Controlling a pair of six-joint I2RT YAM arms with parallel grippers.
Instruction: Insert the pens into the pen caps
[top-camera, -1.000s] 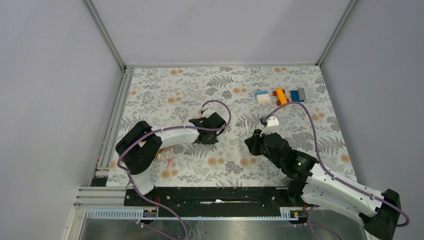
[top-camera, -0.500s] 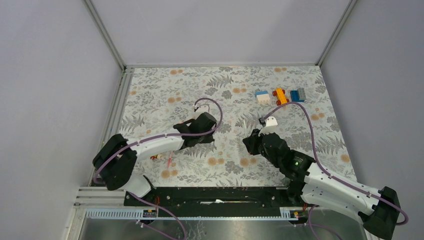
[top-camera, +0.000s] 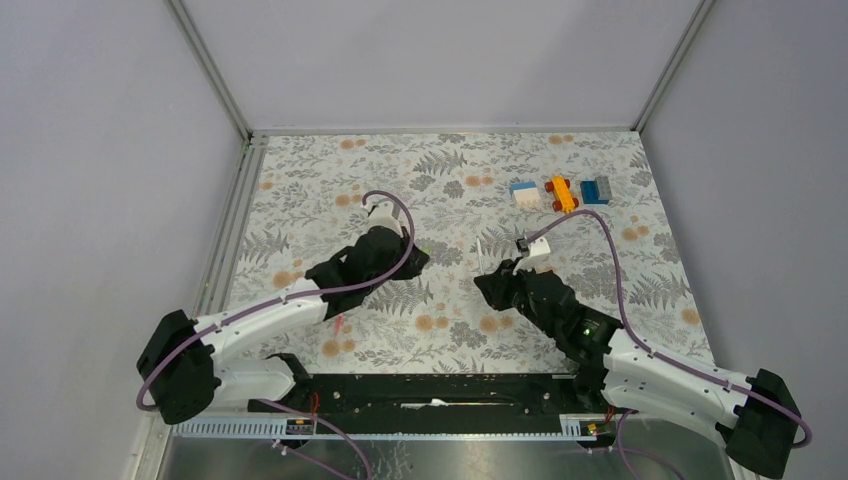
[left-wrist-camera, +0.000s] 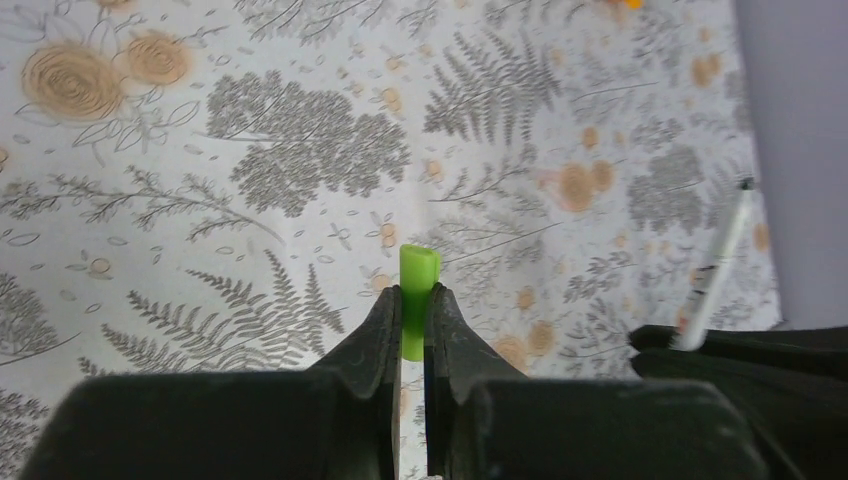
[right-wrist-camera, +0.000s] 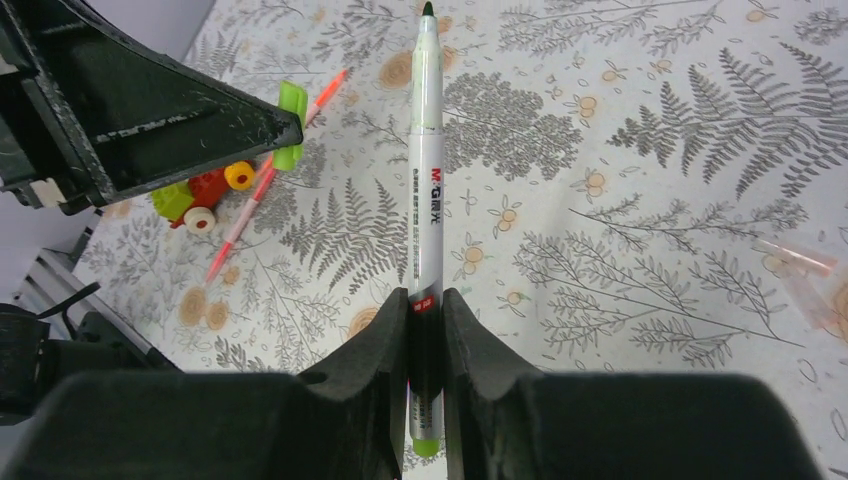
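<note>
While your left gripper (left-wrist-camera: 412, 312) clamps the green pen cap (left-wrist-camera: 419, 264) over mid-worktop (top-camera: 330, 180), your right gripper (right-wrist-camera: 425, 305) pinches the white pen (right-wrist-camera: 426, 170) by its tail; the cap sits left of the shaft, axes not yet aligned.

The green pen cap (left-wrist-camera: 419, 285) is seen as smooth, faintly glossy plastic, the white pen (right-wrist-camera: 427, 200) as glossy printed plastic. The left gripper's fingers (right-wrist-camera: 230, 115) are moulded in matt black plastic (finely scratched). The floral table covering (top-camera: 330, 190) is rendered matt.
</note>
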